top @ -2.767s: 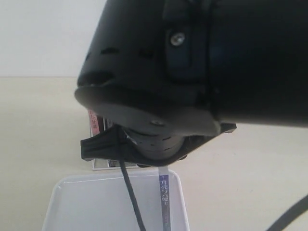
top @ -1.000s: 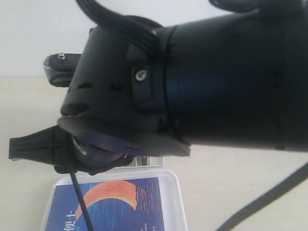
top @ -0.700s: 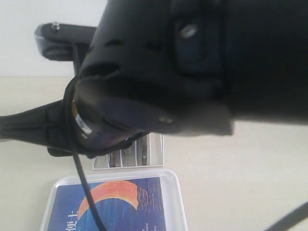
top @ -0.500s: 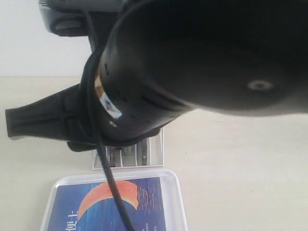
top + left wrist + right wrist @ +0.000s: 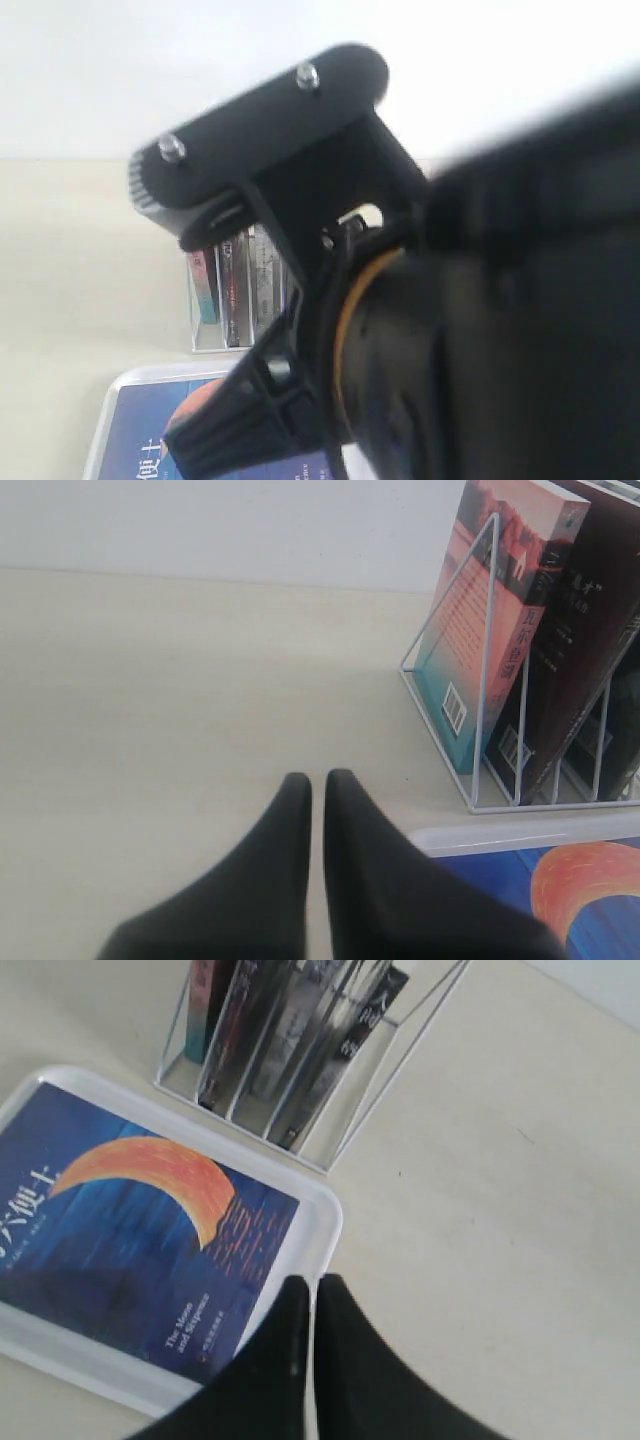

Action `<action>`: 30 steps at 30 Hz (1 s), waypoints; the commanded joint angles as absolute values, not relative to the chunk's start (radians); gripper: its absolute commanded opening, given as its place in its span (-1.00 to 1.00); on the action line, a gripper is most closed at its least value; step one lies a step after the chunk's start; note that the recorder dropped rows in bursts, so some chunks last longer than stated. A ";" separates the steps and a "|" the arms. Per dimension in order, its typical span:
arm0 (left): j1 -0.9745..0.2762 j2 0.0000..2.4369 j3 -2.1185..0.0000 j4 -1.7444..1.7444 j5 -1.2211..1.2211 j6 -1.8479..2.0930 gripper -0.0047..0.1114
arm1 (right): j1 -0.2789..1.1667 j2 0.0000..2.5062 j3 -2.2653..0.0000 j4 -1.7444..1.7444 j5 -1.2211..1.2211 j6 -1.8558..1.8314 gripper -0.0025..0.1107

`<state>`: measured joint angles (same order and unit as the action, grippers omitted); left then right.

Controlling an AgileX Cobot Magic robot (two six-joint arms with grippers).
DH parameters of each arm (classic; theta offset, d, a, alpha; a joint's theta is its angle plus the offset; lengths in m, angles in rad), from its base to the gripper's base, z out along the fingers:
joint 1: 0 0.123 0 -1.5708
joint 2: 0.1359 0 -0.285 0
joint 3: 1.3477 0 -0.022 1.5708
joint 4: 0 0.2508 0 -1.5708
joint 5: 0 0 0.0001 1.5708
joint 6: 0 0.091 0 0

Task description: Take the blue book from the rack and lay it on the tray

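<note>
The blue book (image 5: pixel 130 1220), deep blue with an orange crescent, lies flat cover-up in the white tray (image 5: pixel 322 1222), in front of the white wire rack (image 5: pixel 390 1070). My right gripper (image 5: pixel 311 1282) hangs shut and empty above the tray's corner by the book's edge. In the left wrist view my left gripper (image 5: pixel 316 778) is shut with nothing in it, over bare table beside the rack (image 5: pixel 480 670), with the tray (image 5: pixel 500 832) and a corner of the book (image 5: pixel 590 890) close by. In the exterior view an arm covers most of the book (image 5: pixel 140 430) and rack (image 5: pixel 215 340).
The rack holds a pink-and-teal-spined book (image 5: pixel 490 630), a black-spined book (image 5: pixel 575 650) and other dark books (image 5: pixel 300 1020). The beige table (image 5: pixel 500 1210) stretches to the right of the tray. A black arm (image 5: pixel 450 330) fills much of the exterior view.
The book went from standing on edge over the tray to lying flat in it. The black arm has since swung up and across the exterior view, covering more of the tray.
</note>
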<state>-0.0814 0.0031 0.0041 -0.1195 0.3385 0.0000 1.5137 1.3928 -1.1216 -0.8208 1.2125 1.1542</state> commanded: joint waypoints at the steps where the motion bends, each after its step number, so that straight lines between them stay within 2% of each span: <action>1: -0.080 0.000 0.000 -0.115 0.334 -0.006 -0.85 | 1.518 1.385 -1.069 -0.761 1.221 1.180 -0.93; 13: -0.080 0.000 0.000 -0.115 0.334 -0.006 -0.85 | 1.518 1.385 -1.063 -0.825 1.221 1.145 -0.93; 21: -0.080 0.000 0.000 -0.115 0.334 -0.006 -0.85 | 1.497 1.231 -0.764 -1.102 1.141 1.439 -0.93; 25: -0.080 0.000 0.000 -0.115 0.334 -0.006 -0.85 | 1.379 1.152 -0.647 -1.115 1.018 1.519 -0.93; 30: -0.080 0.000 0.000 -0.115 0.334 -0.006 -0.85 | 1.088 1.070 -0.511 -1.115 0.674 1.519 -0.93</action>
